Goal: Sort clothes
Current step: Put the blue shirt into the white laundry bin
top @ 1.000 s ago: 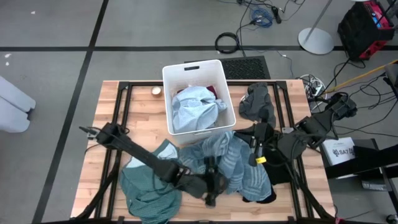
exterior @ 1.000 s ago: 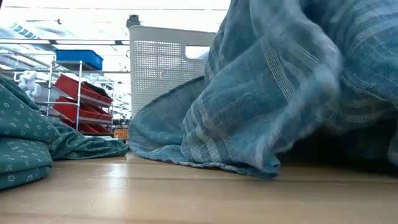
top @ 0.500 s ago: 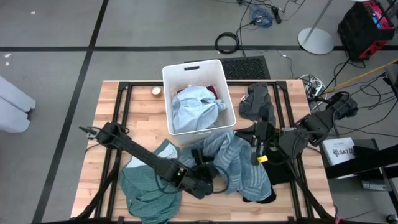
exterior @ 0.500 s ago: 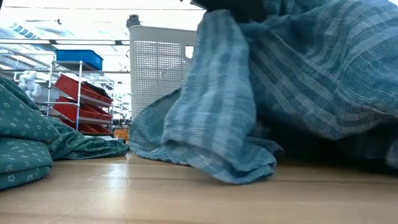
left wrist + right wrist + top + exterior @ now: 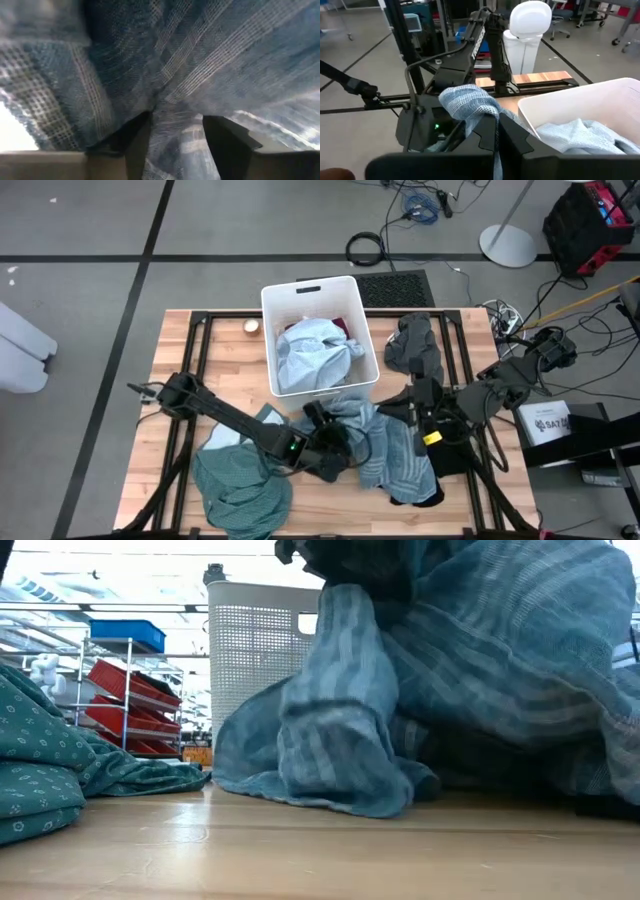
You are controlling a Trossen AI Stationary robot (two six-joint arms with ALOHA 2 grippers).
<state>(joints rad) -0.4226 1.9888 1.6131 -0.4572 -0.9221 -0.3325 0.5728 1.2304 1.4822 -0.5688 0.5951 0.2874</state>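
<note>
Crowding the middle of the wooden table (image 5: pixel 225 370), a blue-grey striped garment (image 5: pixel 385 442) lies rumpled just in front of the white plastic bin (image 5: pixel 318 292), with both arms reaching into it. The left gripper (image 5: pixel 318 420) is buried at the cloth's left edge; the left wrist view shows its two dark fingers (image 5: pixel 136 142) set apart with striped fabric bunched between them — closing on the striped garment. The right gripper (image 5: pixel 402 402) sits at the cloth's right side, fingers clenched together, and in the right wrist view a fold of the same striped cloth drapes over them; whether it is actually pinched cannot be told.

Inside the bin lies a light blue garment (image 5: pixel 312 352) with a sliver of a maroon piece (image 5: pixel 343 328) behind it. A teal green garment (image 5: pixel 240 485) sprawls at the table's front left, just beside the striped one, and a dark grey garment (image 5: pixel 415 345) sits to the bin's right. A black piece (image 5: pixel 415 498) pokes out from under the striped cloth's front edge, mostly hidden. A small round object (image 5: pixel 251 328) rests left of the bin — too small to identify.

From the low view the striped garment fills most of the frame, blocking all but the bin's perforated wall (image 5: pixel 255 650), with the left gripper's dark fingers showing at the top.

Six garments show in all, one bin, two arms.
</note>
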